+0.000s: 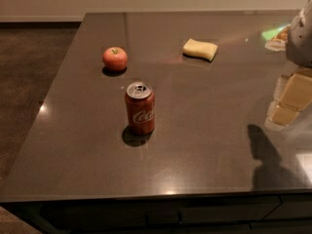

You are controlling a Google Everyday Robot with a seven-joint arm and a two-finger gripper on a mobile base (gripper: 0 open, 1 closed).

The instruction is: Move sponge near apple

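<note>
The pale yellow sponge (200, 48) lies flat on the dark countertop (204, 145), at the back and right of centre. The red-orange apple (115, 58) with a greenish stem sits at the back left, well apart from the sponge. My gripper (288, 104) hangs at the right edge of the view, above the counter, to the right of the sponge and nearer the front than it. It touches neither the sponge nor the apple. Its shadow falls on the counter at the front right.
A red cola can (140, 107) stands upright in front of the apple, near the middle of the counter. One of my gripper's fingers shows at the back right edge. The counter's left edge drops to a dark carpeted floor (29, 72).
</note>
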